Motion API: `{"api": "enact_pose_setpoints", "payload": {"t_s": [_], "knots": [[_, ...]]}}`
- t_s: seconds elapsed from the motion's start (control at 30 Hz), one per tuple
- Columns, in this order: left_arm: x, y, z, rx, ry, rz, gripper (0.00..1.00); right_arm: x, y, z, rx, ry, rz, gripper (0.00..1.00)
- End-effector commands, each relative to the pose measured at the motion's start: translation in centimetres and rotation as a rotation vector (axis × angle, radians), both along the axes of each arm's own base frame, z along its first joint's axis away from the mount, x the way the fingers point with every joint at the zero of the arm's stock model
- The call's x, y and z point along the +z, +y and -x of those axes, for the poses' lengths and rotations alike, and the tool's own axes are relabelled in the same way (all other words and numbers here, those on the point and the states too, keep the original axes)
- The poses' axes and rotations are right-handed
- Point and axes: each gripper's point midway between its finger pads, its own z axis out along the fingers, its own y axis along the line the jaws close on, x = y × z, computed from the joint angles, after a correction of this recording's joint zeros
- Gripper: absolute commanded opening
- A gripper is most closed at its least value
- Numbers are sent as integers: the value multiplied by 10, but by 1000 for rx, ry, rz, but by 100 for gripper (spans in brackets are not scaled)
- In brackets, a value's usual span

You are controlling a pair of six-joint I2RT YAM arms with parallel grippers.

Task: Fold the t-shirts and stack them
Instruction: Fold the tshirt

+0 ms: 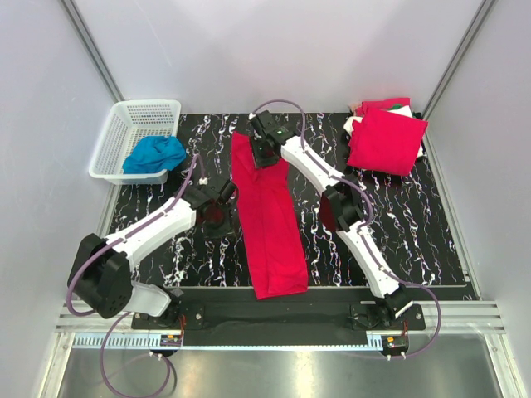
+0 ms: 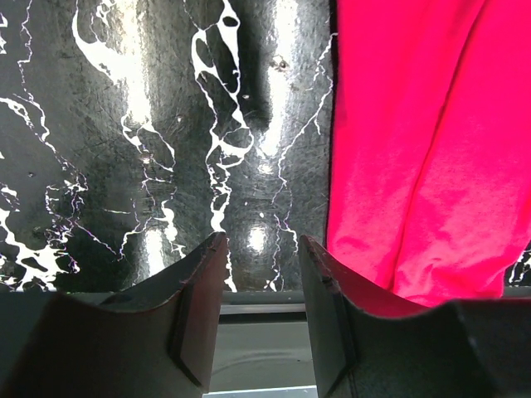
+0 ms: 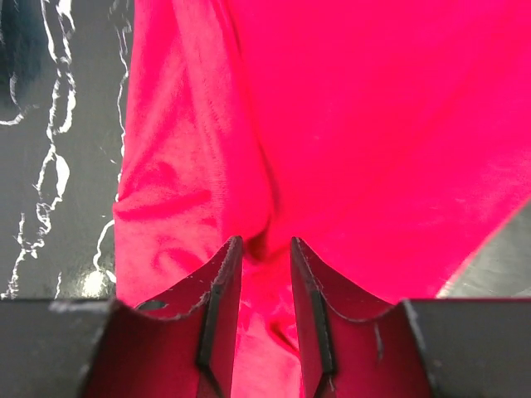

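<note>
The left arm's fingers [image 2: 203, 274] stand wide and empty over the black marbled tabletop [image 1: 415, 232], just beside the long folded bright red cotton t-shirt [image 1: 270, 224] lying mid-tabletop. At its far end the right arm's fingers [image 3: 226, 274] are slightly apart over the cloth, holding nothing; pulled from just one hold, the strip could twist and unfold.

L gripper [image 2: 261, 249] low, jaws apart; R gripper [image 3: 265, 249] far fwd, jaws narrow, not clamped.

Long folded red t-shirt [image 1: 267, 222] mid-table, folded stack [image 1: 387, 139] far right
</note>
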Motion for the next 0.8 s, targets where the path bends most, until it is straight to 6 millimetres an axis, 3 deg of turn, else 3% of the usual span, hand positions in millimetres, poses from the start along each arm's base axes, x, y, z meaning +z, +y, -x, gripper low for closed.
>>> {"api": "enact_pose_setpoints", "payload": {"t_s": [0.0, 0.07, 0.1, 0.17, 0.27, 0.4, 0.7, 0.73, 0.77], "knots": [[9, -2, -10, 19, -59, 13, 45, 120, -16, -18, -44, -197, -100, 37], [10, -4, -12, 17, -63, 17, 45, 134, -20, -12, -67, -183, -136, 38], [12, -6, -16, 17, -70, 25, 45, 143, -23, -4, -68, -169, -148, 49], [14, -9, -19, 11, -76, 30, 45, 147, -24, 9, -60, -117, -177, 50], [20, -19, -33, -8, -97, 45, 46, 145, -21, 39, -28, -11, -214, 50], [24, -26, -58, -20, -108, 43, 46, 130, -41, 73, -52, 93, -171, 51], [54, -35, -158, 27, -181, 111, 46, 129, -88, 114, -60, 122, -84, 52], [55, -34, -169, 35, -189, 113, 47, 128, -89, 120, -63, 135, -88, 52], [58, -40, -191, 36, -207, 117, 47, 113, -92, 130, -57, 177, -76, 52]]}}
